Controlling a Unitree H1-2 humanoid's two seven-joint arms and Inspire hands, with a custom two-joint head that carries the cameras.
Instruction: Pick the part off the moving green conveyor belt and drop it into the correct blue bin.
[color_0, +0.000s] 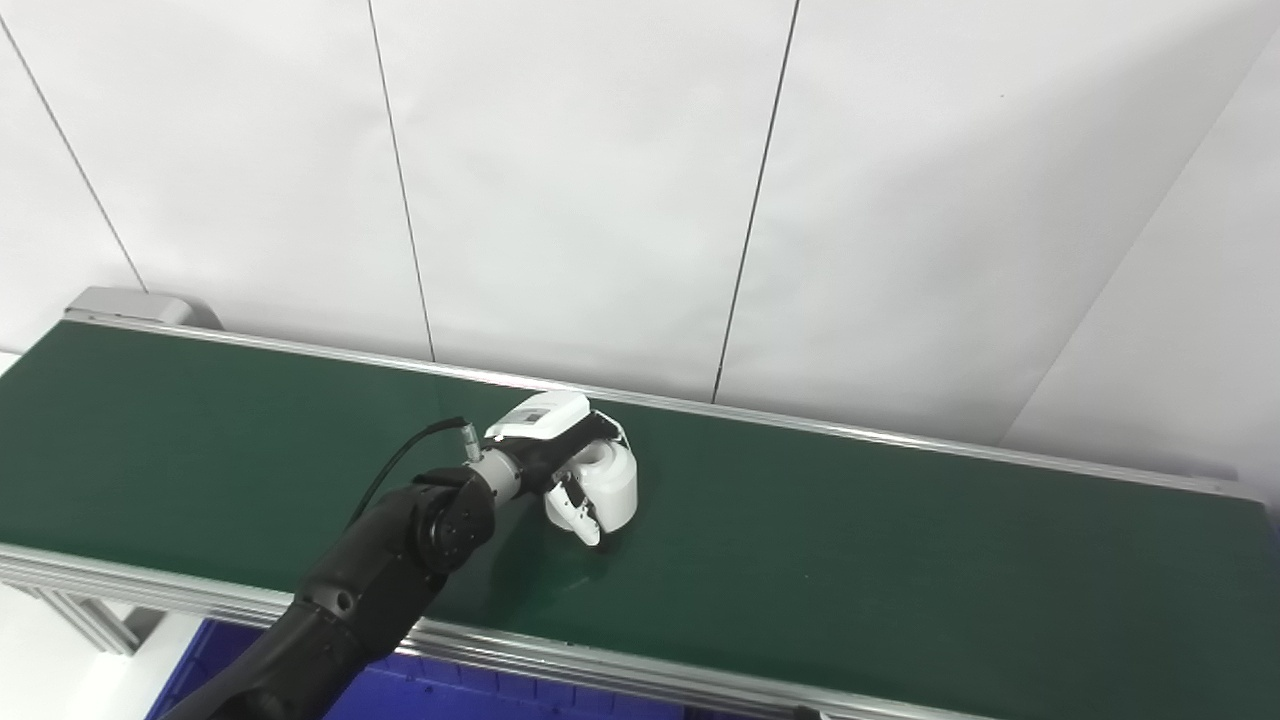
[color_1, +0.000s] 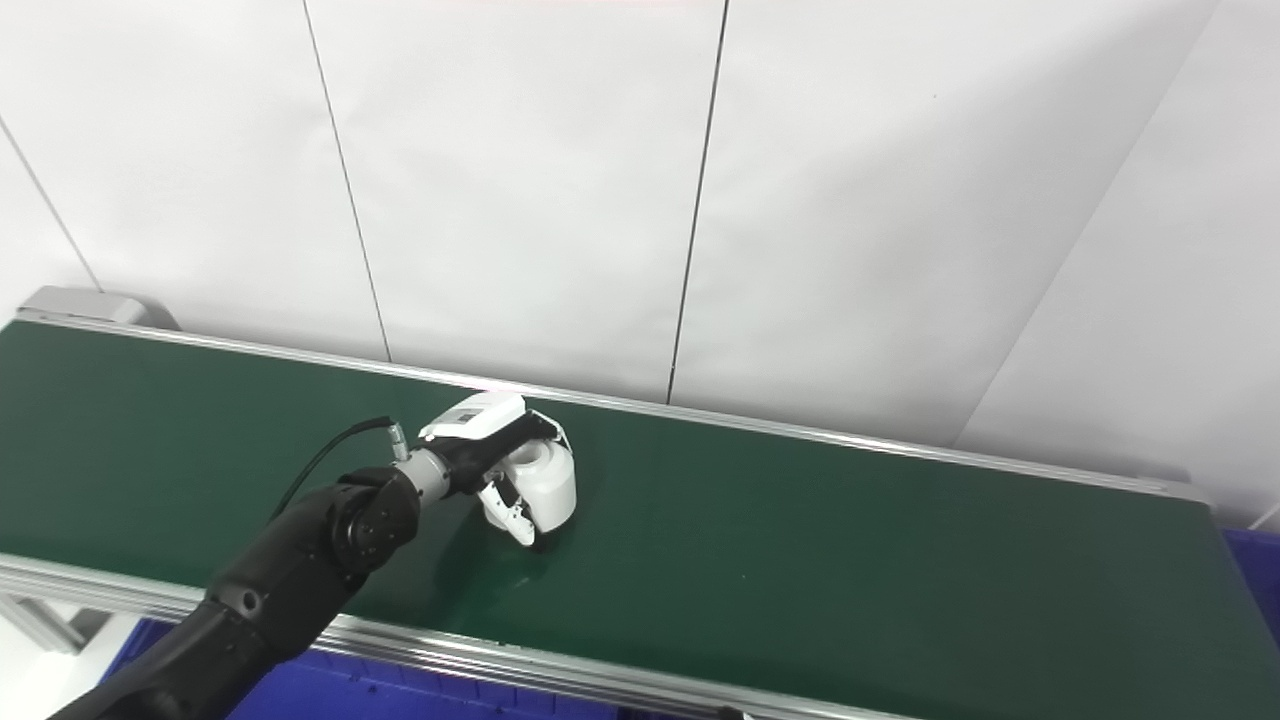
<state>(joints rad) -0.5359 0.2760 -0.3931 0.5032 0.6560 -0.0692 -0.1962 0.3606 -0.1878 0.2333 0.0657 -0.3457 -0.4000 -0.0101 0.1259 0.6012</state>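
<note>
White left hand (color_0: 568, 468) outstretched over belt (color_0: 900, 560), fingers (color_0: 572, 510) wrapping part (color_0: 612, 480)

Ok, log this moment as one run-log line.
left hand shut on white cylindrical part | part on green conveyor belt | blue bin below near rail | right hand not in view

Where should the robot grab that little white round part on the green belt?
Around its curved side wall. The white cylindrical part stands upright on the green conveyor belt, open end up, so fingers on one side and thumb opposite fit. The left hand already wraps it, coming from the part's left.
</note>
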